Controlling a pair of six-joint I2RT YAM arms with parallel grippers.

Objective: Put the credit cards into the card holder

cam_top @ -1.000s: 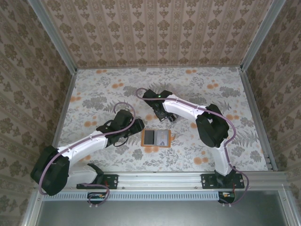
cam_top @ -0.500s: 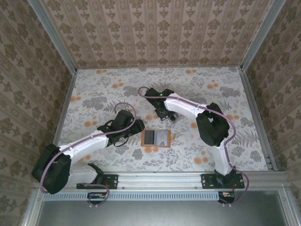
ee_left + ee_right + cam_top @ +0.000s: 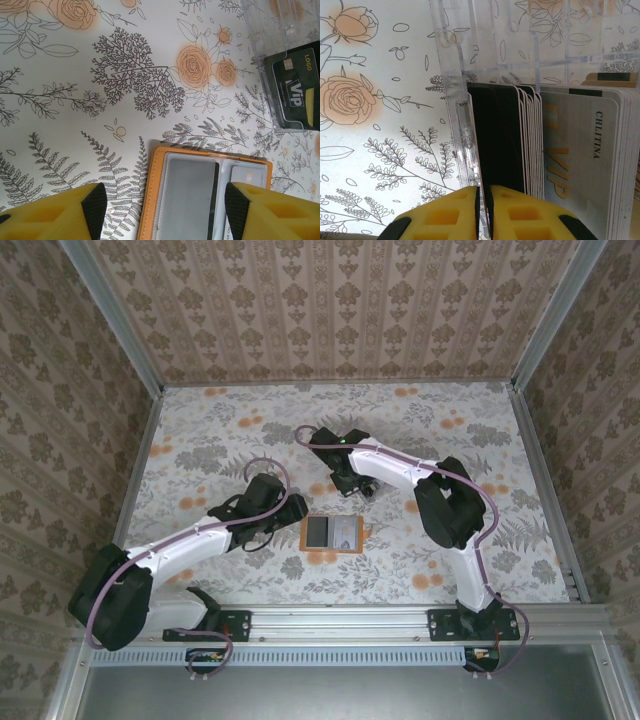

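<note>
The orange card holder (image 3: 332, 534) lies open and flat on the table, with a grey credit card (image 3: 192, 200) in its left pocket and a white one (image 3: 248, 176) in its right. My left gripper (image 3: 161, 207) hovers open just above it, one yellow finger on each side. A clear plastic box (image 3: 454, 107) holds several more credit cards (image 3: 532, 135) standing on edge. My right gripper (image 3: 483, 212) sits at the box's left wall, jaws almost together. The edge of the outermost black card (image 3: 495, 135) runs into the narrow slit. Whether the jaws pinch it is hidden.
A black VIP card (image 3: 296, 90) stands in the clear box at the right edge of the left wrist view. Both arms meet near the table's middle (image 3: 330, 490). Patterned walls and metal rails (image 3: 545, 470) enclose the floral tabletop.
The right gripper shifted slightly at the clear box, and its jaws parted a sliver. The left arm and the card holder stayed put.
</note>
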